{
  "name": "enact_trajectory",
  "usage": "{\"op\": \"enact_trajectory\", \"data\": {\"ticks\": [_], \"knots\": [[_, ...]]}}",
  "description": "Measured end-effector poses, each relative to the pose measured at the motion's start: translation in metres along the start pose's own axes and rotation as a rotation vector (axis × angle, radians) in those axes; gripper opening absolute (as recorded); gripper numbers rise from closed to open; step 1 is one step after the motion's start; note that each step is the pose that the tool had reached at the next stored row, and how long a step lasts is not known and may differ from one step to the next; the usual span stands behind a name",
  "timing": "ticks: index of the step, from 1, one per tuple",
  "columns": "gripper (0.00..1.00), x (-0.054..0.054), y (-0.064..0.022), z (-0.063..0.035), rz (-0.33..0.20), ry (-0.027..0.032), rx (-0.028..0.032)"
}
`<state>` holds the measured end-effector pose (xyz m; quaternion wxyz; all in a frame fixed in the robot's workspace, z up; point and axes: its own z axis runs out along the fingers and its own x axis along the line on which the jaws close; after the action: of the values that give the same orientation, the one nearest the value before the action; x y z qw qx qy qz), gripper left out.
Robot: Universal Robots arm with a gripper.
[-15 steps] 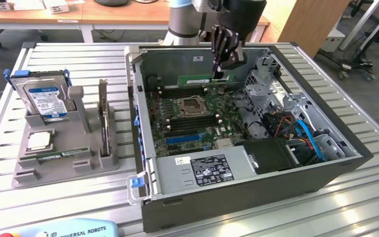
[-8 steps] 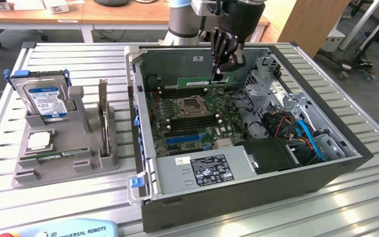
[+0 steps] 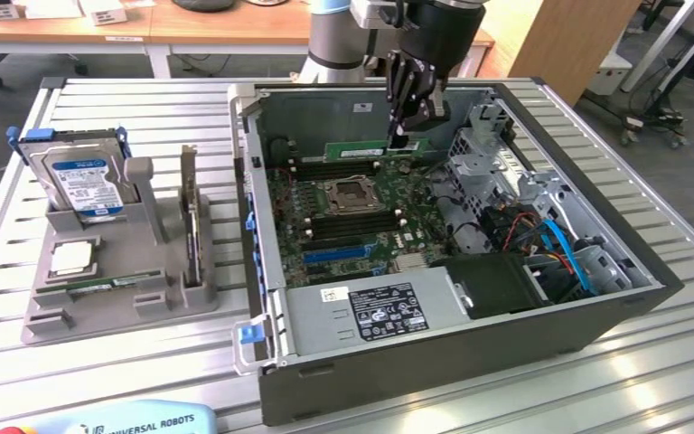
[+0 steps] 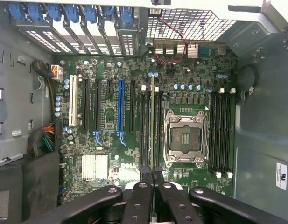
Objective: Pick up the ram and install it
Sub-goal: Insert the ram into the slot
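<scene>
- We find the gripper lowered into the open computer case, which stands on the slatted metal desk.
- The gripper is clenched on the ram, its fingers pinching the upper edge of the green stick from both sides.
- The ram is held level and on edge above the motherboard, over the memory slots on the near side of the CPU socket.
- In the wrist view the ram appears edge-on as a thin line running along the black memory slots beside the socket.
- Its lower edge does not touch a slot yet.
- On the exterior view's left, well apart from the case, a grey holder sits on the desk.
- It carries a blue-labelled hard drive standing upright and a small square CPU chip lying flat in front of it.
</scene>
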<state>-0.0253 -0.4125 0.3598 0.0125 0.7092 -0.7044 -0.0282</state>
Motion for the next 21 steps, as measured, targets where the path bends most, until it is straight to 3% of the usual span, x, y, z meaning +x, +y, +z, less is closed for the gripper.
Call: {"op": "enact_trajectory", "data": {"ticks": [4,12,15,21], "knots": [[0.12,0.000,0.0000,0.0006,0.000,-0.0003,0.0001],[0.12,0.000,-0.0008,0.0144,0.000,0.0000,0.0000],[0.12,0.001,-0.0021,0.0358,0.000,0.0001,0.0000],[0.12,0.001,-0.0027,0.0468,0.000,-0.0001,0.0000]]}}
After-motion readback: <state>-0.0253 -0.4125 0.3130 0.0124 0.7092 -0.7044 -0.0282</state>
